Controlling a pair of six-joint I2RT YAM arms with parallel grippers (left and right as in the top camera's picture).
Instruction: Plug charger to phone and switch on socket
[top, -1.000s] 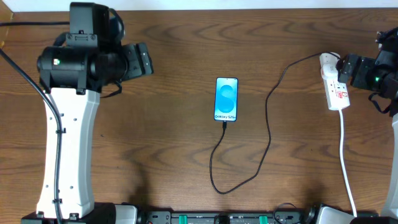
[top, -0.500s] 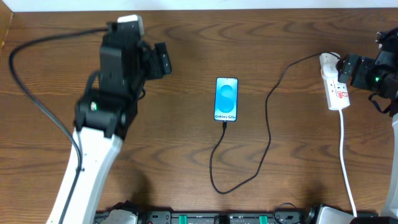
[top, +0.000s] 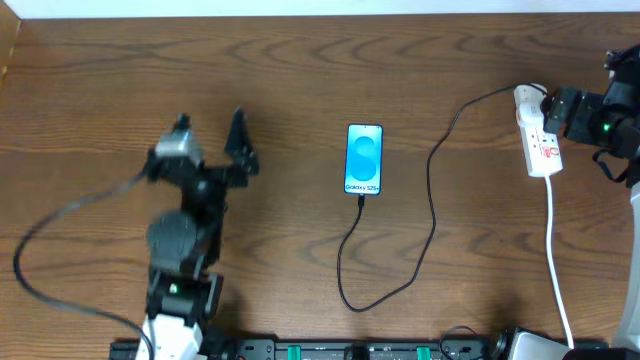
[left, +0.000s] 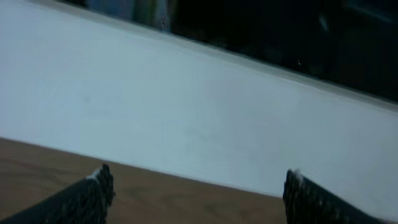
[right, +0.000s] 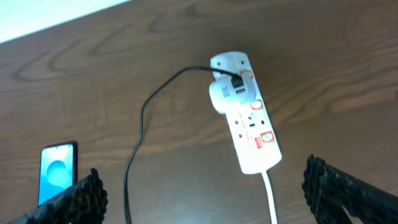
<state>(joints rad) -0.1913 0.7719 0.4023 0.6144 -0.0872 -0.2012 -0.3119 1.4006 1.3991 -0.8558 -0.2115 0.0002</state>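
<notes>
The phone (top: 364, 160) (right: 57, 171) lies flat mid-table with its blue screen lit. The charger (top: 432, 205) (right: 142, 118), a thin black cable, meets the phone's bottom edge, loops toward the front and runs up to a white adapter (right: 226, 93) on the socket (top: 541, 140) (right: 250, 127) at the right. My right gripper (top: 557, 110) (right: 208, 199) hovers open just beside the socket, nothing between its fingers (right: 84, 198). My left gripper (top: 208, 138) (left: 199, 199) is open and empty over bare wood at the left, far from the phone.
The socket's white cord (top: 556, 260) runs to the front edge at the right. In the left wrist view the table's far edge and a white band (left: 186, 106) show. The left arm's black cable (top: 60, 240) arcs over the front left.
The left arm has swung from the back left down to the front left, its gripper now pointing at the far edge. Right arm, phone and cable are unmoved.
</notes>
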